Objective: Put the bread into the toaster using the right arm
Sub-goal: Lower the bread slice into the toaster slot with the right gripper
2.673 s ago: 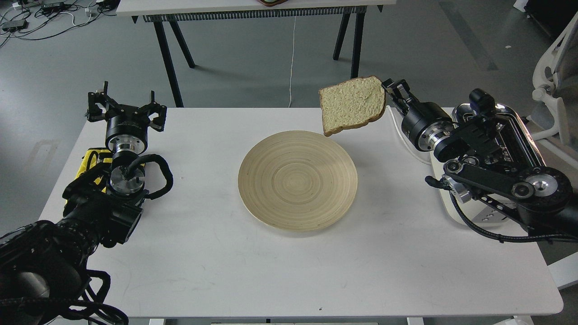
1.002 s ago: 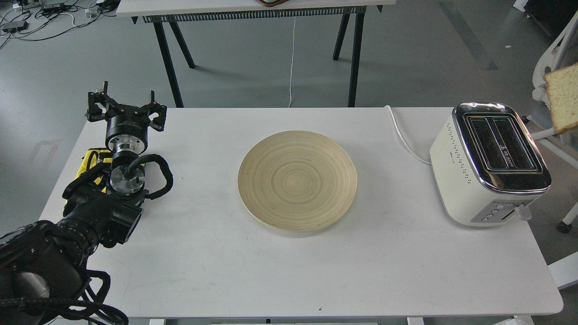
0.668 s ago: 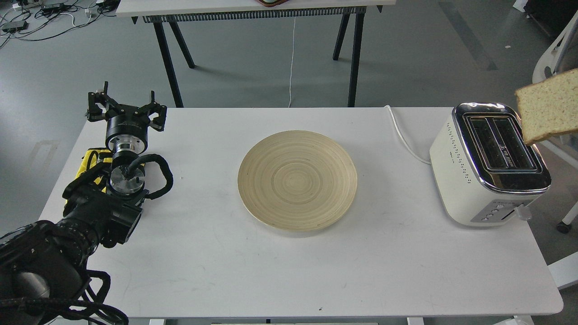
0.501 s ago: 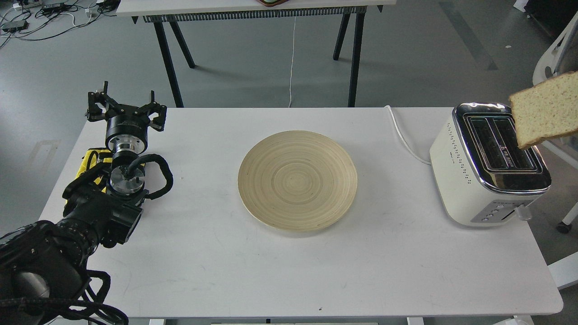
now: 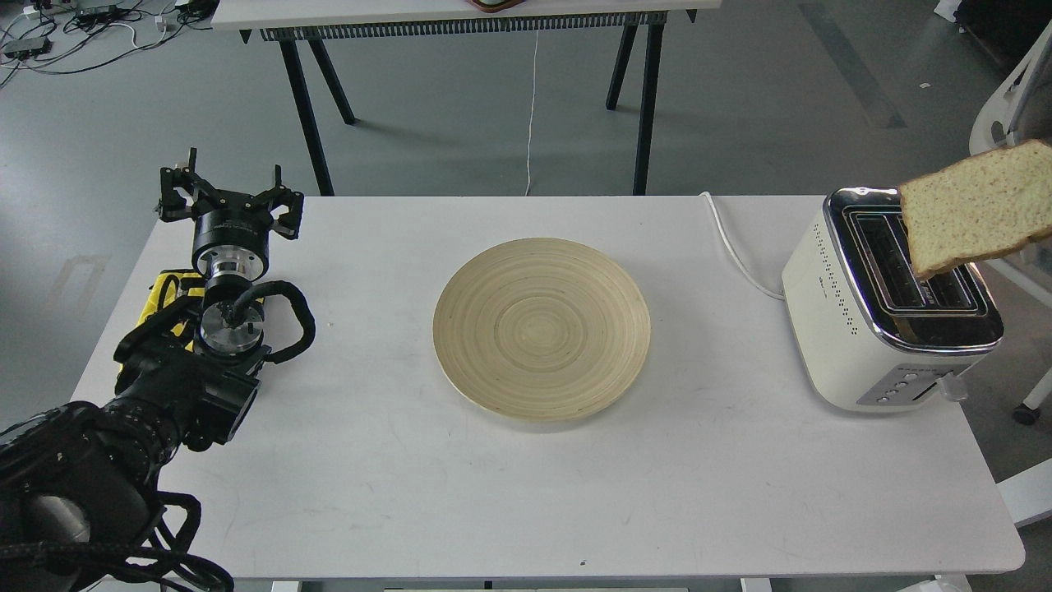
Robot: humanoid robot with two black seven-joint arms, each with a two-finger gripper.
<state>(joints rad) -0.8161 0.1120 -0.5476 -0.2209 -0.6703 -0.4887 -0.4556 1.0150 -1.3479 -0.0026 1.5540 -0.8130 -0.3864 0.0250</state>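
The slice of bread (image 5: 978,210) hangs tilted in the air over the right side of the toaster (image 5: 892,304), its lower left corner above the right slot. The bread reaches the right edge of the view, and whatever holds it is out of view there. My right arm and its gripper are out of view. The toaster is cream-white with a chrome top and two empty slots, at the table's right edge. My left gripper (image 5: 230,197) is open and empty at the far left of the table.
A round wooden plate (image 5: 542,329) lies empty mid-table. The toaster's white cord (image 5: 735,251) runs off the back edge. A yellow part (image 5: 164,296) sits under my left arm. A second table (image 5: 460,16) stands behind. A white chair (image 5: 1015,115) stands at the right.
The bread left the spot above the plate, went out to the right edge, and has come back leftward over the toaster. The right arm went out of view. The left arm is still.
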